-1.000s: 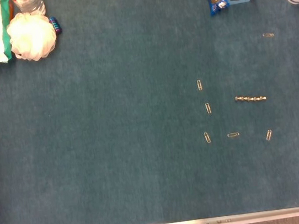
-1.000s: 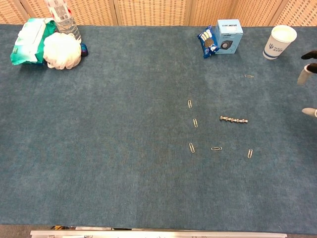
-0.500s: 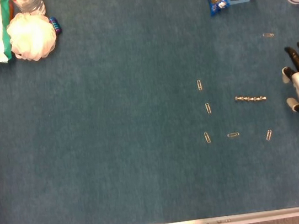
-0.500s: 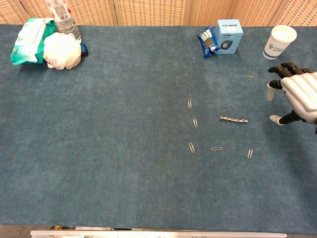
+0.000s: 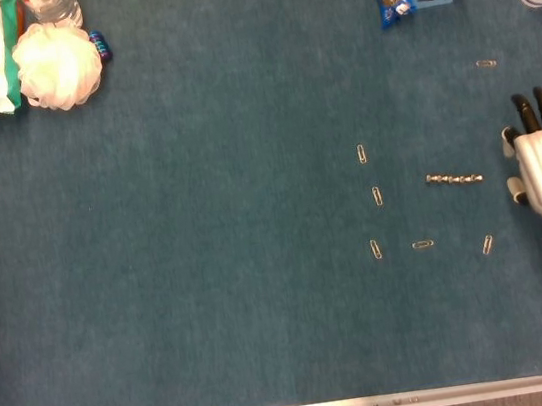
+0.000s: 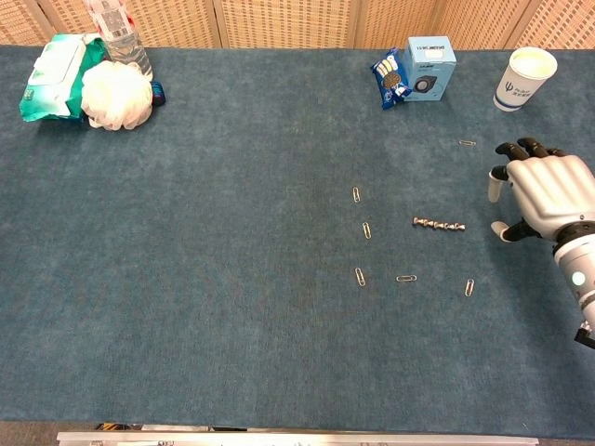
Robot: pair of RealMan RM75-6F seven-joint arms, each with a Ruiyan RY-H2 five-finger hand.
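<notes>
- Fingers of the right hand (image 6: 537, 190) are spread and hold nothing; it hovers over the table (image 6: 232, 307), just right of the clip chain (image 6: 439, 224).
- Loose paper clips (image 6: 363, 229) lie left of and below the chain, one more (image 6: 467, 143) above it.
- Paper cup (image 6: 524, 77) stands well beyond the chain; whether it holds anything cannot be told.
- Blue box (image 6: 430, 63) stands far behind the chain, closed.

Lab bench: teal felt tabletop (image 6: 232, 307)

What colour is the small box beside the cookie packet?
Light blue box, clearest in the chest view.
</notes>
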